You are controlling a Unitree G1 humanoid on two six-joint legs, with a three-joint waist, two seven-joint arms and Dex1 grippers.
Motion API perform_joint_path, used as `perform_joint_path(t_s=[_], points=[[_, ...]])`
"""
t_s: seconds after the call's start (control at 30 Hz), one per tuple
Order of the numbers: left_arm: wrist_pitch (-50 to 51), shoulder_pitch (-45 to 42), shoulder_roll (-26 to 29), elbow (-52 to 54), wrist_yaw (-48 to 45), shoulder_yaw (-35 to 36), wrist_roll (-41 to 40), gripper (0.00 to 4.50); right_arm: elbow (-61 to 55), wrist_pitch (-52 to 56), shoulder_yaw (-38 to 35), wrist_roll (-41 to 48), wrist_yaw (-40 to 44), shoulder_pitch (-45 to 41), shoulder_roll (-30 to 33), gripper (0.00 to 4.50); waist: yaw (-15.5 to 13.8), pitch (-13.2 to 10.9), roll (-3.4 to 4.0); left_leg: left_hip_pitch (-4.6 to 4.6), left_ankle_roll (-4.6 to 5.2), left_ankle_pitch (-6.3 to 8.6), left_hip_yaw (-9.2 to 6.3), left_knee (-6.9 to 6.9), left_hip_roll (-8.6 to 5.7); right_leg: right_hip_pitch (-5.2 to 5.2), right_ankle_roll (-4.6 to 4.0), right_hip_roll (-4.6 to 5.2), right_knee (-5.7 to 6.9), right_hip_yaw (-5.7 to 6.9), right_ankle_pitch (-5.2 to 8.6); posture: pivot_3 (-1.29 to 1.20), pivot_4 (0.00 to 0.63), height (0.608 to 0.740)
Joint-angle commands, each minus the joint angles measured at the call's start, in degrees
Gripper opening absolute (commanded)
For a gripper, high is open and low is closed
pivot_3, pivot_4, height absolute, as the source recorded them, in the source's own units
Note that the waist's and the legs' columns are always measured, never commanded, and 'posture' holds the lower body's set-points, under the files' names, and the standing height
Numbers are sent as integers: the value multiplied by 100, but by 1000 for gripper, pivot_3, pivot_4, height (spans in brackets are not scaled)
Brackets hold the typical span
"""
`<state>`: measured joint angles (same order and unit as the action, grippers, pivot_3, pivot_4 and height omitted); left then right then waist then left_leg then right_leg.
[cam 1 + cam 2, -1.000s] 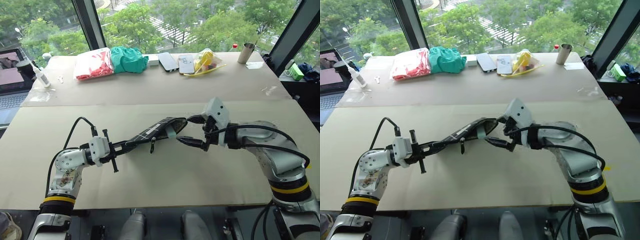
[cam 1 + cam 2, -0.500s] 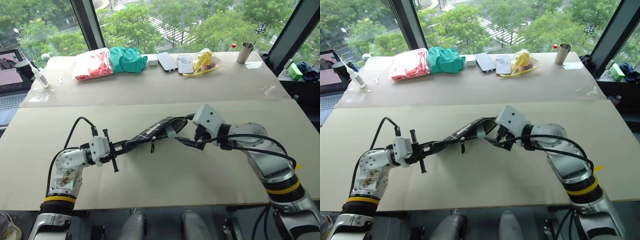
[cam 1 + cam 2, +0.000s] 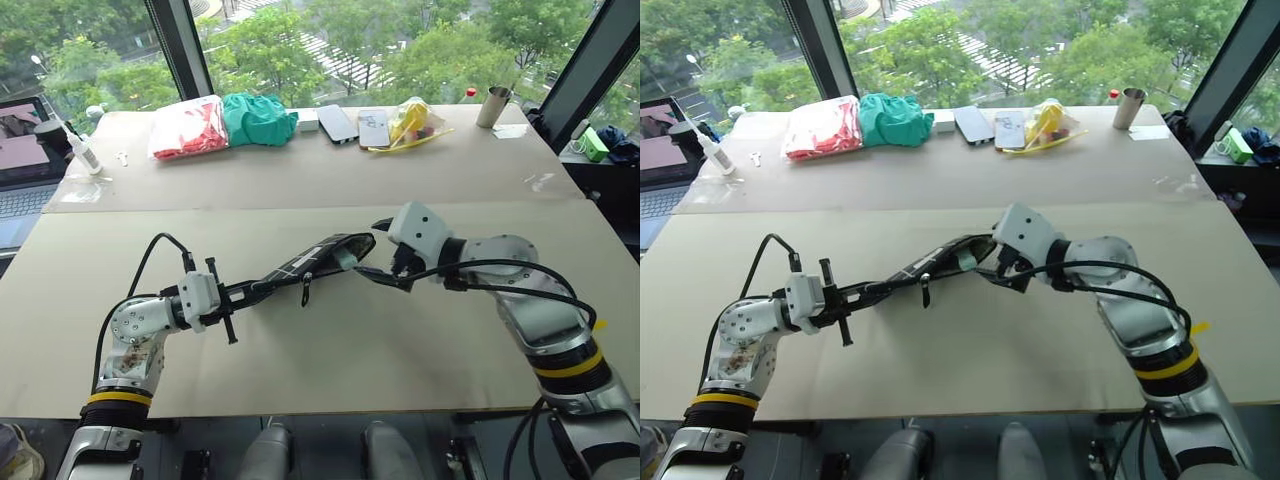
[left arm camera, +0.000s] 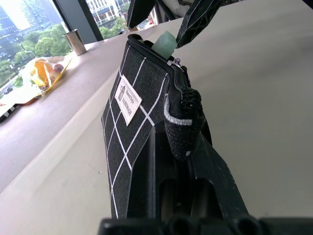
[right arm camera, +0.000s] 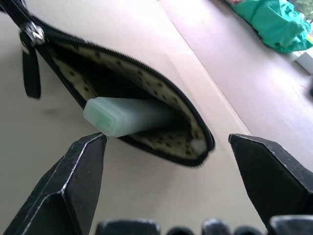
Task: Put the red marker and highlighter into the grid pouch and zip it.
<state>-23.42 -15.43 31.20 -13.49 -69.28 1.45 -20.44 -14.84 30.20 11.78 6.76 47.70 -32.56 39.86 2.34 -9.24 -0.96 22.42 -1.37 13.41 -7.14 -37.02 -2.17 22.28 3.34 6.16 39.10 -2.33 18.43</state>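
The left claw (image 3: 243, 290) is clamped on one end of the grid pouch (image 3: 312, 260), holding it raised off the tan surface (image 3: 330, 340) with its open mouth toward the right arm and the zipper pull (image 3: 305, 291) dangling below. The highlighter (image 5: 128, 116) lies partly inside the pouch, its pale green end sticking out of the dotted lining. The right claw (image 3: 378, 250) stands at that mouth with its fingers (image 5: 73, 181) spread wide apart, one to either side of the opening, gripping nothing.
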Motion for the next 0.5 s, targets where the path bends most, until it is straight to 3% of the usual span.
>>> perform_joint_path(t_s=[0.03, 0.4, 0.5], points=[[-56, -19, 21, 101, 46, 89, -73, 0, -175, 36, -450, 364, 190, 2, 57, 3762, 9, 0, 0, 0, 0, 0, 0, 1, 1, 1, 0, -1, 1, 0, 0, 0, 150, 740], [-60, -51, 13, 63, 63, 80, -62, 0, -428, 472, -495, 894, 312, 145, -4, 17, 17, 0, 0, 0, 0, 0, -1, 1, 2, 0, 0, -1, 1, 0, 0, 0, 150, 740], [-60, -63, 10, 56, 61, 77, -62, 0, -466, 428, -309, 775, 231, 183, -80, 17, 19, 0, 0, 0, 0, 0, 0, 2, 2, 1, 0, -1, 1, 0, 0, 0, 150, 740]])
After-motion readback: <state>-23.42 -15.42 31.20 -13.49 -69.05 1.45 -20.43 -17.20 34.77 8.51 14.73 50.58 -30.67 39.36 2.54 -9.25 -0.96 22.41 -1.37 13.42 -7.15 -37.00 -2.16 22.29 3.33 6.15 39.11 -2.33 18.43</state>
